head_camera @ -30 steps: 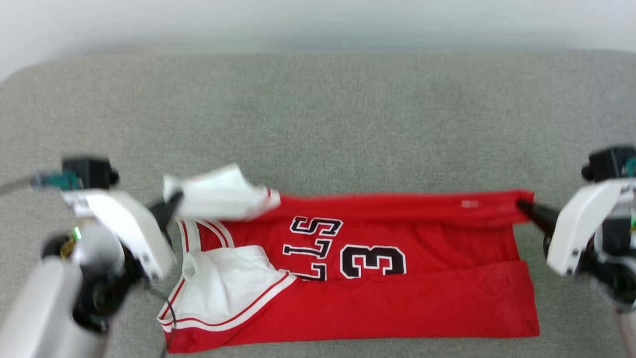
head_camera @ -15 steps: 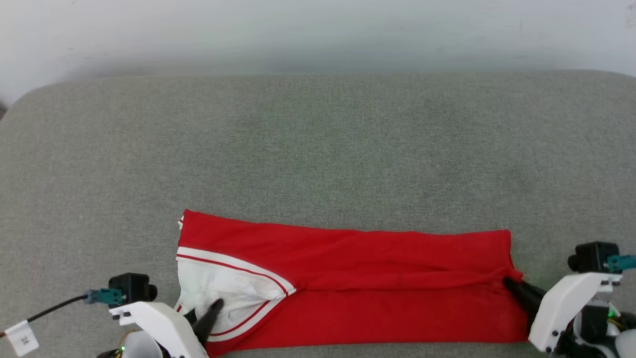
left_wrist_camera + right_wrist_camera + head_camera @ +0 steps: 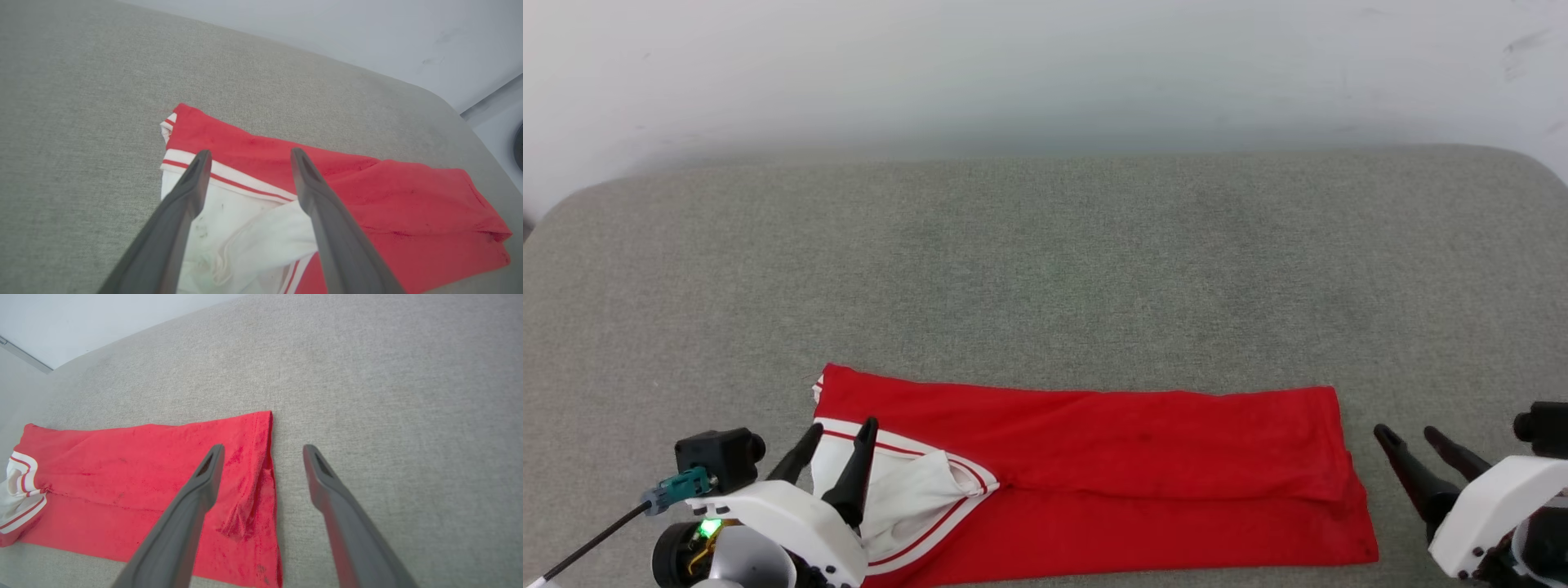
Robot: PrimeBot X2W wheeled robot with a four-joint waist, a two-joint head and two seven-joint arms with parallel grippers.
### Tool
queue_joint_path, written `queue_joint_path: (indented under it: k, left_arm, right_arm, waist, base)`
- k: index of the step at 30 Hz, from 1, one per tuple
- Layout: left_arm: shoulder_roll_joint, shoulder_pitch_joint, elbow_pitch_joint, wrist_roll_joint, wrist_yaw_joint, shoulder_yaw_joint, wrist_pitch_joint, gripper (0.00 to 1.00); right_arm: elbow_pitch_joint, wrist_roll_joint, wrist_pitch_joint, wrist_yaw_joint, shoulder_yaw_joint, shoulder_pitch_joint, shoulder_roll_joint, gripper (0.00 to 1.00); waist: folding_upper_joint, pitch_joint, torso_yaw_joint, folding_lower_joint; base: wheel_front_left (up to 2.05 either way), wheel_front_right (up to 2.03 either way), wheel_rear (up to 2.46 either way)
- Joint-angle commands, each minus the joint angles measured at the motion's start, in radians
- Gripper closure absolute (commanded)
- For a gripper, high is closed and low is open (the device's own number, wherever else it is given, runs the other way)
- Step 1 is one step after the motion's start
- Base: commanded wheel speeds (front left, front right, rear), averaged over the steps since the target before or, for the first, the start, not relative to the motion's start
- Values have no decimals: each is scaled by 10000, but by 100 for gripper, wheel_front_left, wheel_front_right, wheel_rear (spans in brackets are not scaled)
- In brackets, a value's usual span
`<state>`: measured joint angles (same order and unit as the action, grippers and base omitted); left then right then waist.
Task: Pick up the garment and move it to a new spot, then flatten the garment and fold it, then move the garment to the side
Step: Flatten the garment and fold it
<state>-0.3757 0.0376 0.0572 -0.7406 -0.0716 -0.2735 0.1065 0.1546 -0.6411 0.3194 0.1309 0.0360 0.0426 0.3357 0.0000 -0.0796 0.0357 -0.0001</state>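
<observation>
- Left gripper (image 3: 844,425), lower left of the head view: jaws spread wide with nothing between them, poised over the garment's left end; clear of the cloth. Body cut off by the bottom edge.
- Wrist camera (image 3: 719,453), black, beside a teal connector (image 3: 674,486) and a dark cable running out of frame; small green light (image 3: 709,527) below.
- Right gripper (image 3: 1404,430), lower right of the head view: jaws spread, empty, just beside the garment's right end, over bare fabric. Housing cut off at the corner.
- Garment (image 3: 1143,457), red, folded into a long band lying flat across the near part of the grey upholstered surface (image 3: 1045,269); underside hidden by the upper layer.
- White sleeve (image 3: 890,490) with red-and-white striped trim (image 3: 907,445), bunched at the left end, partly masked by the left gripper (image 3: 249,152); faint dark smudges (image 3: 200,228) on the white.
- Right hem (image 3: 267,457) slightly rumpled, seen between and beside the right gripper (image 3: 263,447) fingers.
- Pale wall (image 3: 1045,65) beyond the far edge, faintly marked at the upper right.
</observation>
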Motion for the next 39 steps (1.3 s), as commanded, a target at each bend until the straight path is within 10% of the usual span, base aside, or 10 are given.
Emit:
queue_joint_path:
  k: [1,11,30,31,32,39]
  left_arm:
    - [-16,118,-105,143,-83,26,-178,0]
    - [102,287,-1274,1891,-840,-41,-2212,0]
    - [192,935,-1600,3089,-1195,-502,-3129,0]
    - [171,932,-1601,3126,-1193,-519,-3135,0]
    - [151,950,-1622,3157,-1195,-514,-3176,0]
    - [-75,707,-1546,3320,-1319,-607,-2960,0]
  right_arm:
    - [-115,47,118,-4,-115,-83,71,0]
    - [-711,349,2684,-4,-1485,250,765,0]
    - [1048,117,4948,-4,-1101,459,-924,0]
    - [1157,42,4950,-2,-1007,480,-964,56]
    - [1211,0,4940,1,-905,506,-985,92]
    - [1050,-68,4485,-4,-611,835,-508,100]
  waist:
    - [0,69,32,1]
    - [0,69,-264,1]
    - [0,-1005,-1669,1]
    - [0,-999,-1685,1]
    - [0,-982,-1689,1]
    - [0,-445,-1475,1]
  base:
    - [0,0,0]
    - [0,0,0]
    - [0,0,0]
    - [0,0,0]
    - [0,0,0]
    - [0,0,0]
